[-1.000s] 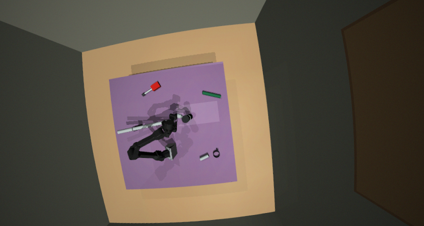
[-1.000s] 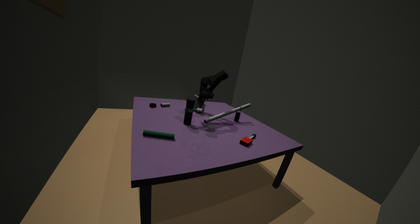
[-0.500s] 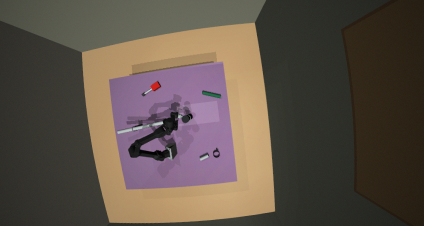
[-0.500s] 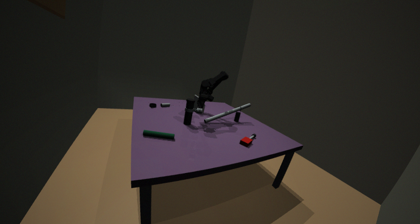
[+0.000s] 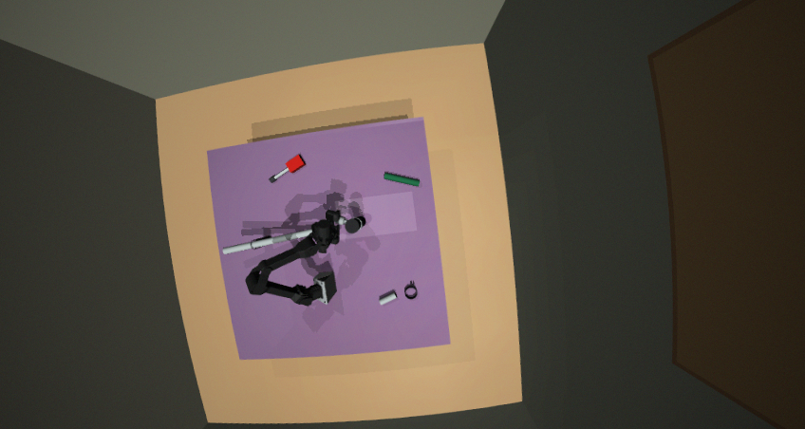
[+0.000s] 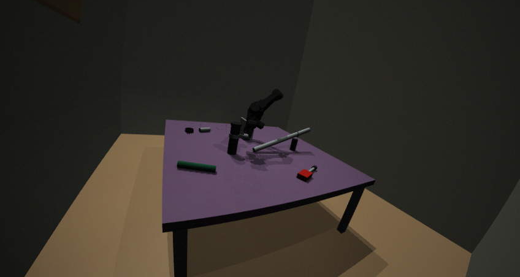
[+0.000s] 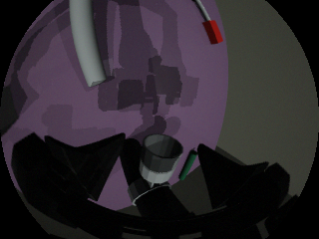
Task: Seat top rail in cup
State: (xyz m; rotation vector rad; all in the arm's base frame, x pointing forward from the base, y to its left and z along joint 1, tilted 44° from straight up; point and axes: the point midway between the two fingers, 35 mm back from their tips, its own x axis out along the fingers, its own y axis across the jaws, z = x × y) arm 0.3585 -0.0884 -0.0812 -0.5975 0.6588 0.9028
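Note:
The pale fence rail (image 5: 239, 249) (image 6: 281, 140) (image 7: 84, 40) slants through the loop cap on the small dark post (image 6: 293, 144). Its cut end (image 7: 97, 83) is low, above the table, apart from the cup and off to one side of it. The pale rail-end cup (image 6: 246, 136) (image 7: 159, 156) hangs on the brace band (image 6: 234, 136) of the black big post (image 5: 352, 226) (image 6: 232, 147). The band sits somewhat below the post cap (image 6: 236, 123). The cup's mouth is empty. My gripper (image 7: 162, 142) is open and holds nothing. Its fingers stand either side of the cup in the wrist view; contact is unclear.
A green rod (image 5: 402, 178) (image 6: 196, 166) (image 7: 188, 165) and a red block with a pale stem (image 5: 294, 163) (image 6: 304, 174) (image 7: 212, 32) lie on the purple table (image 5: 271, 334) (image 6: 219, 201). A short pale tube (image 5: 387, 298) (image 6: 204, 129) lies beside a dark ring (image 5: 405, 291).

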